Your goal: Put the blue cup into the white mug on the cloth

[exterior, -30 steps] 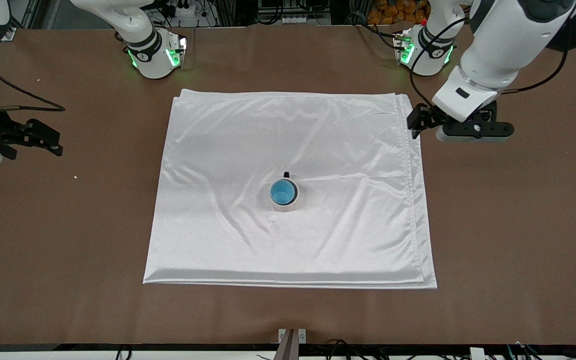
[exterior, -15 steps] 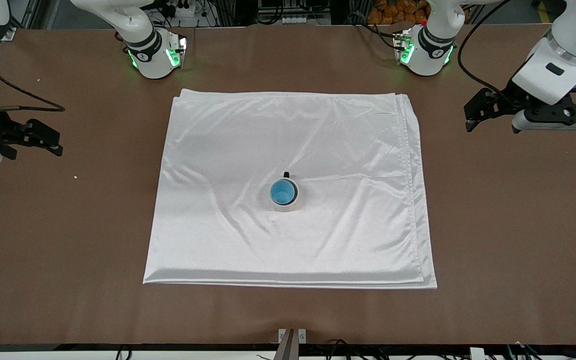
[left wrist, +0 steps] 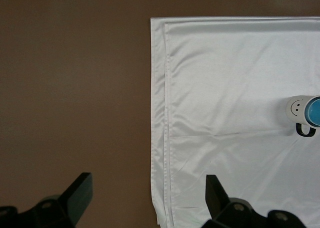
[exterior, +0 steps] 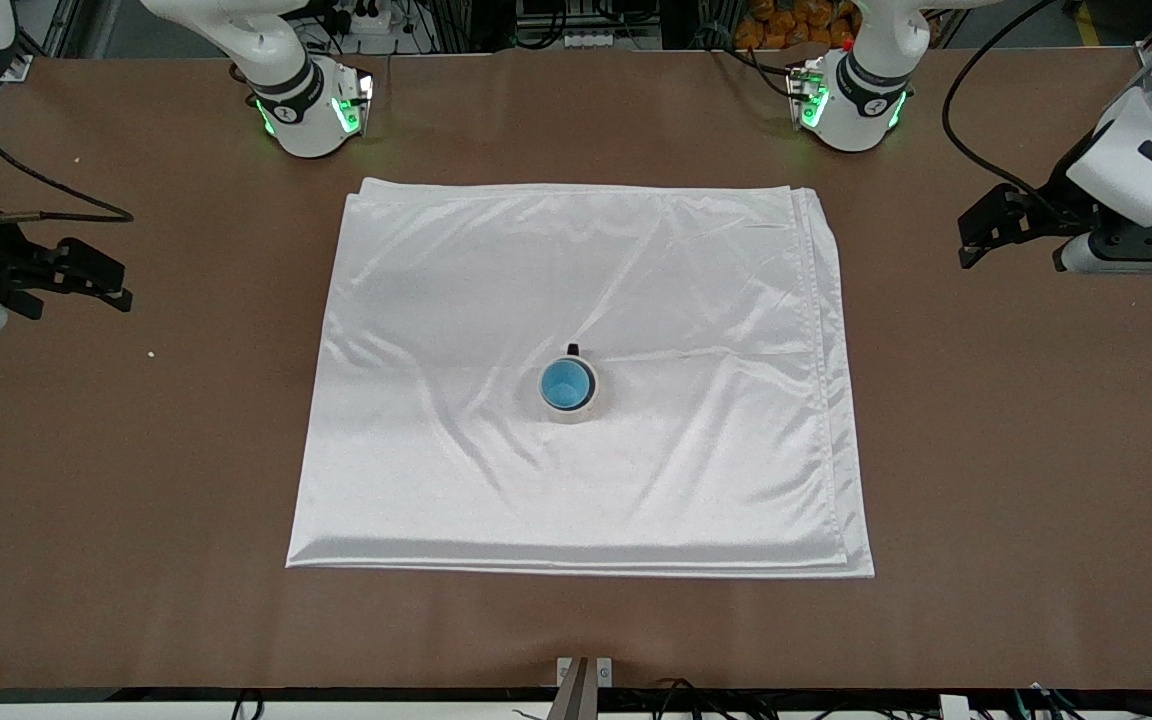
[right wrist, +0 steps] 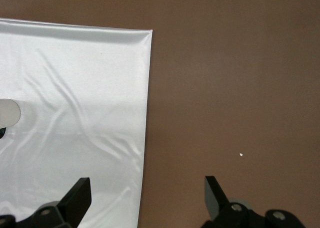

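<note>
bright even overhead light, sheen on the cloth [exterior: 576,300].

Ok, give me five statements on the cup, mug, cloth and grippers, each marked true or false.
1. The blue cup sits inside the white mug. True.
2. The mug stands on bare table. False: it stands on the cloth.
3. The left gripper is open and empty. True.
4. The right gripper holds the cup. False: it is open, empty, over the table.
5. The mug lies tipped over. False: it stands upright.
</note>
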